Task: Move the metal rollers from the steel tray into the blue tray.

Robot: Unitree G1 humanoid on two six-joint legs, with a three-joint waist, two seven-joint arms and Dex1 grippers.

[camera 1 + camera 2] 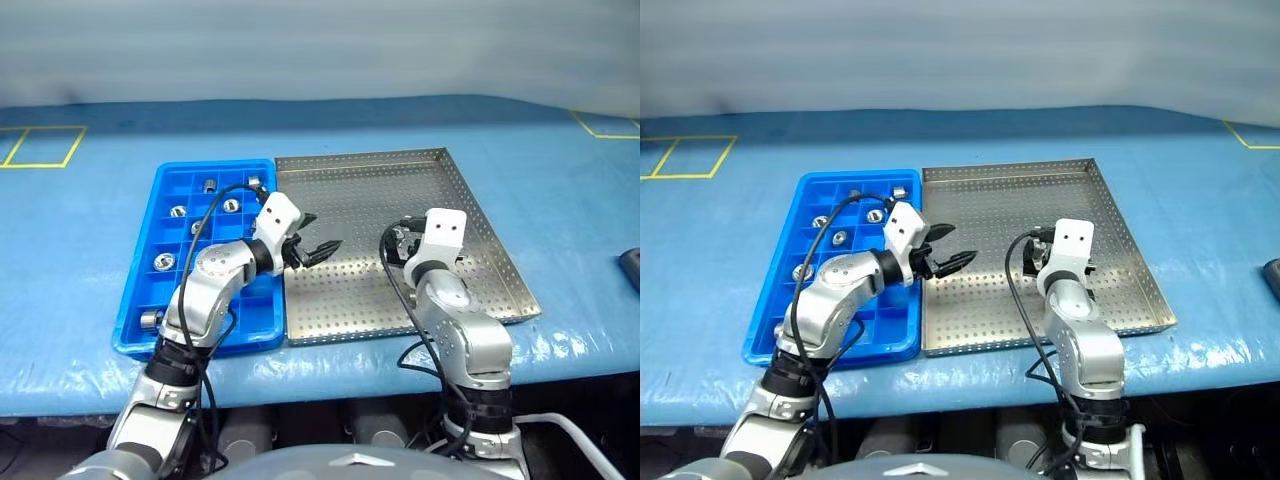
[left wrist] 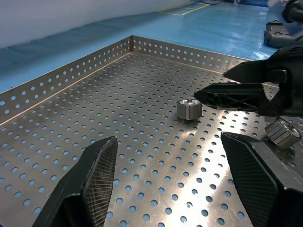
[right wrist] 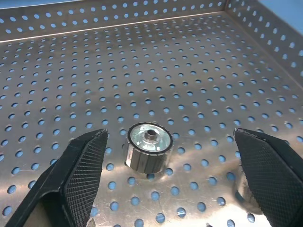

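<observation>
Item: pick of a roller from the steel tray (image 1: 470,215), right arm. The right gripper (image 3: 165,165) stands with its fingers wide and nothing between them but air; one of the metal rollers (image 3: 148,146) sits upright on the perforated floor ahead of the fingers, nearer the one finger (image 3: 75,172) than the other (image 3: 272,163), so a good pick calls, in my judgement, for a small sideways shift to centre it, a descent until the pads flank the ribbed wall, then a steady close before lifting clear of the low rim. A second roller lies partly hidden beside the far finger; crowding it risks a knock. The left gripper (image 1: 312,243), fingers likewise spread and empty, hovers over the steel tray's edge nearest the blue tray (image 1: 150,235). Contents, steel tray: two rollers visible near the right fingers, the rest of the floor bare where seen. Contents, blue tray: several rollers, roughly seven, one to a compartment, mostly in the far rows, one in the near corner (image 1: 150,319); many compartments unfilled. Both trays rest side by side on the blue-covered desk (image 1: 560,190). Task judged well advanced.
</observation>
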